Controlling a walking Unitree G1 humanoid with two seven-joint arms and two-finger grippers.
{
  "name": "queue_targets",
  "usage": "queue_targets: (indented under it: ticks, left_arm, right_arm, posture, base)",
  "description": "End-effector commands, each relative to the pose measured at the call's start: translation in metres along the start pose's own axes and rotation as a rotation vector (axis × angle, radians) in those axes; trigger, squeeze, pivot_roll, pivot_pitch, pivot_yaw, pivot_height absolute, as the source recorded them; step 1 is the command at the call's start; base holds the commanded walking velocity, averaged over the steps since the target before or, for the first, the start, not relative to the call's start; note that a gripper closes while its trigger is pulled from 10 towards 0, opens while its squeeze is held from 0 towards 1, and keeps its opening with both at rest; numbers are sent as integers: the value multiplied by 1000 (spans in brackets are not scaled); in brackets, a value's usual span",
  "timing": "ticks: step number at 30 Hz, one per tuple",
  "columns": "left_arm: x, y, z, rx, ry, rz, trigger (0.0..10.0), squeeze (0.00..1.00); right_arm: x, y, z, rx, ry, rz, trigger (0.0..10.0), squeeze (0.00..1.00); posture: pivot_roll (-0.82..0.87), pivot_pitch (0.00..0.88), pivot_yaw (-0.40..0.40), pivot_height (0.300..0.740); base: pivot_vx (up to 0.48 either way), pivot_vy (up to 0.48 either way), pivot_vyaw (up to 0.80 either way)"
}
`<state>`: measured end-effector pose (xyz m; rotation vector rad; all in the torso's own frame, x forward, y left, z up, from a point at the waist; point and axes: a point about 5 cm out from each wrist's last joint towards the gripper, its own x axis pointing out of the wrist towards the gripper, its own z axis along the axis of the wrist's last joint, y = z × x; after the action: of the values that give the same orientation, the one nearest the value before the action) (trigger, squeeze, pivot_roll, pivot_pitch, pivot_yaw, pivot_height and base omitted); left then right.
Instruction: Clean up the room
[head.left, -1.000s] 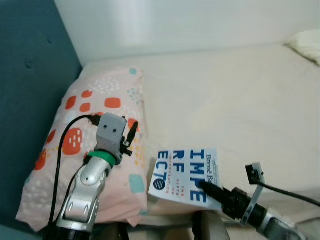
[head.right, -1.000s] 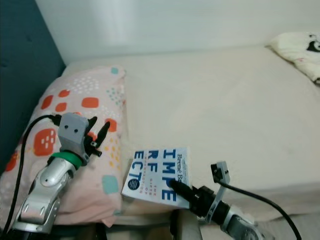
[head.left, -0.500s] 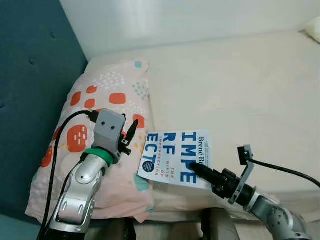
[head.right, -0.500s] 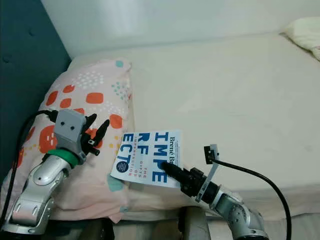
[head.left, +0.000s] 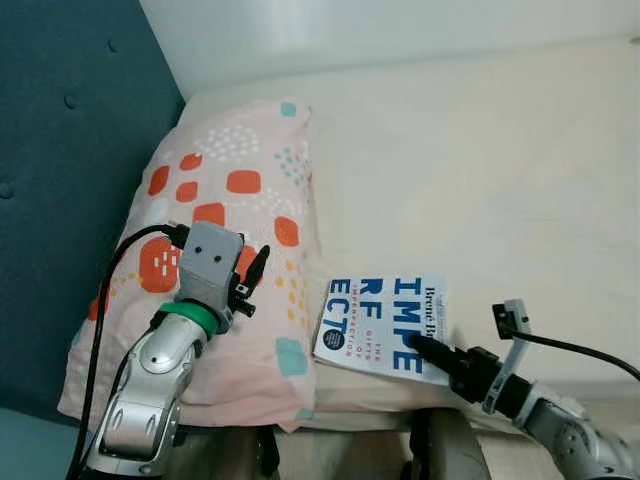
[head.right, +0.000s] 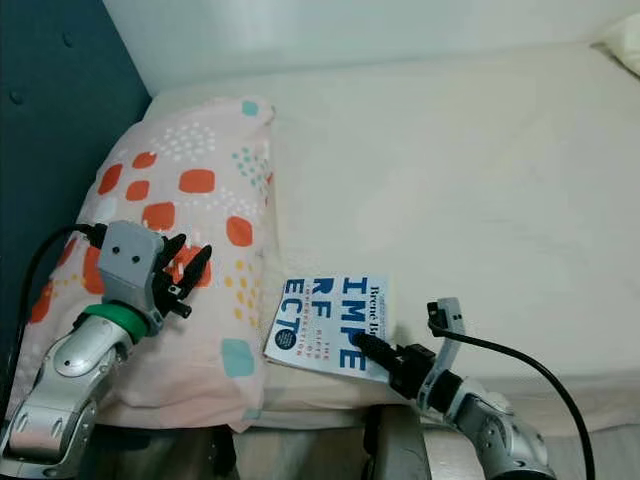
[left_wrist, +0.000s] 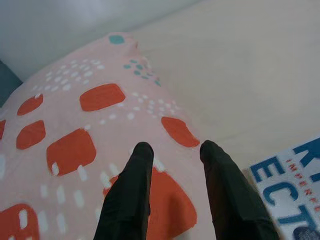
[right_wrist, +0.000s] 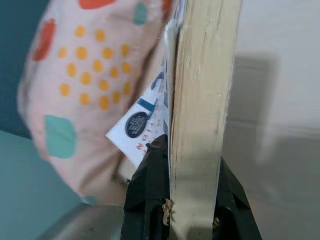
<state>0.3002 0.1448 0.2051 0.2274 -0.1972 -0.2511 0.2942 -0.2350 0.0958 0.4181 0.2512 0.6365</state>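
Observation:
A white paperback book (head.left: 385, 322) with blue letters lies at the near edge of the cream bed (head.left: 480, 180), beside a pink pillow (head.left: 220, 200) with orange patches. My right gripper (head.left: 418, 346) is shut on the book's near edge; in the right wrist view its fingers (right_wrist: 150, 185) clamp the page block (right_wrist: 200, 100). My left gripper (head.left: 258, 272) hovers open over the pillow's near part, and its two black fingers (left_wrist: 131, 192) show spread above an orange patch, holding nothing.
A dark teal padded headboard (head.left: 60, 150) rises left of the pillow. A white wall (head.left: 350, 30) runs behind the bed. The mattress stretches bare to the right and far side.
The camera view has shifted. The book, in my right gripper, now sits a little further right of the pillow. My left gripper stays over the pillow.

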Motion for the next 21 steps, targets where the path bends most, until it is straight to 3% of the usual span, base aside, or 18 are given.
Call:
queue_targets:
  ticks: [1, 5, 14, 15, 21]
  left_arm:
    - [-2, 1, -4, -2, 27, -4, 10000, 0]
    - [-1, 2, -4, -3, 28, -5, 10000, 0]
    - [-2, 4, -4, -8, 40, 9, 10000, 0]
    - [-3, 4, -5, -8, 42, 11, 10000, 0]
    - [-2, 4, -6, -13, 45, 20, 10000, 0]
  right_arm:
    - [-6, -8, -5, -10, 16, -40, 10000, 0]
    - [-2, -12, -4, -42, 37, -58, 10000, 0]
    - [28, -15, 20, -134, -15, -128, 10000, 4]
    - [31, -15, 23, -145, -19, -131, 10000, 1000]
    - [33, -19, 37, -213, -53, -178, 10000, 1000]
  posture:
    - [-19, 267, 226, 592]
    - [-17, 266, 227, 592]
    - [-13, 268, 222, 592]
    - [-7, 265, 217, 592]
    - [-17, 261, 212, 592]
  base:
    - [0, 0, 0]
    - [0, 0, 0]
    - [0, 0, 0]
    - [0, 0, 0]
    - [0, 0, 0]
